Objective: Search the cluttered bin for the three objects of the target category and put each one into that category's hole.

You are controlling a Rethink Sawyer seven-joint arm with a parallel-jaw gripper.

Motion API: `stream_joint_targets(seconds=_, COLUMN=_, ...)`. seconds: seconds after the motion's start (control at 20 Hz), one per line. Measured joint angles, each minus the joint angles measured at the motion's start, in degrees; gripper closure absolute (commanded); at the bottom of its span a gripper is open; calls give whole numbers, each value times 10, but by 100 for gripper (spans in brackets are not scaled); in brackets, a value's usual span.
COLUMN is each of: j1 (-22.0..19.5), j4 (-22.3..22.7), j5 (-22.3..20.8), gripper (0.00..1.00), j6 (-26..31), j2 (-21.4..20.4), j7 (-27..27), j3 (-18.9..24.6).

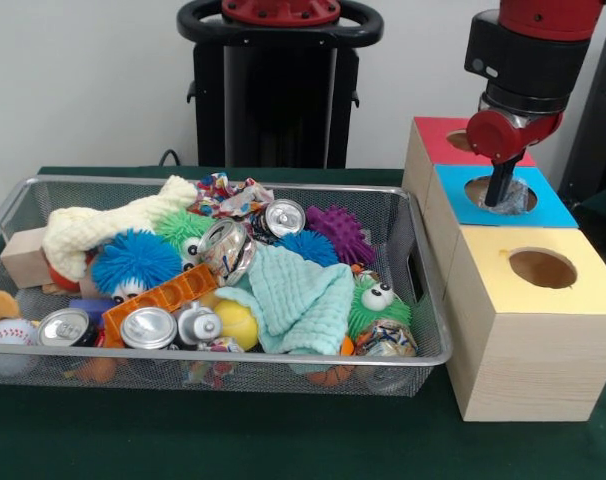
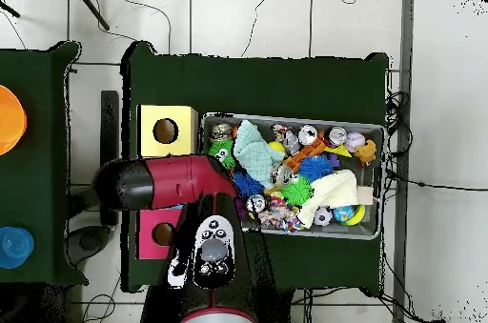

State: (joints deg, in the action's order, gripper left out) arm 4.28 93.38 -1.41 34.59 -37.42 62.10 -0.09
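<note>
Right, start well to the left of your pincer [image 1: 501,195]: the wire bin [image 1: 233,357] holds the clutter, and silver cans [image 1: 148,328] lie among the fuzzy toys, one more can [image 1: 284,216] at the far wall. A green cloth [image 1: 303,300] is draped over the middle, so it may hide others. Now the pincer itself: it points straight down into the hole of the blue box [image 1: 553,205], lined up for a drop. Something silvery [image 1: 524,196] shows in that hole just beside the tip, likely crumpled clear plastic. Clenched or released? Clenched. Nearer than the pincer, the yellow box [image 1: 573,290] has its hole clear.
</note>
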Motion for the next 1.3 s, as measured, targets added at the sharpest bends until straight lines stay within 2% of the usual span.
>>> stream_joint_targets(seconds=0.5, j1=16, j4=-7, j5=0, gripper=100, j6=1, j2=4, j7=0, j3=-16)
stream_joint_targets(seconds=1.3, j1=16, j4=-7, j5=0, gripper=100, j6=7, j2=0, j7=0, j3=-16)
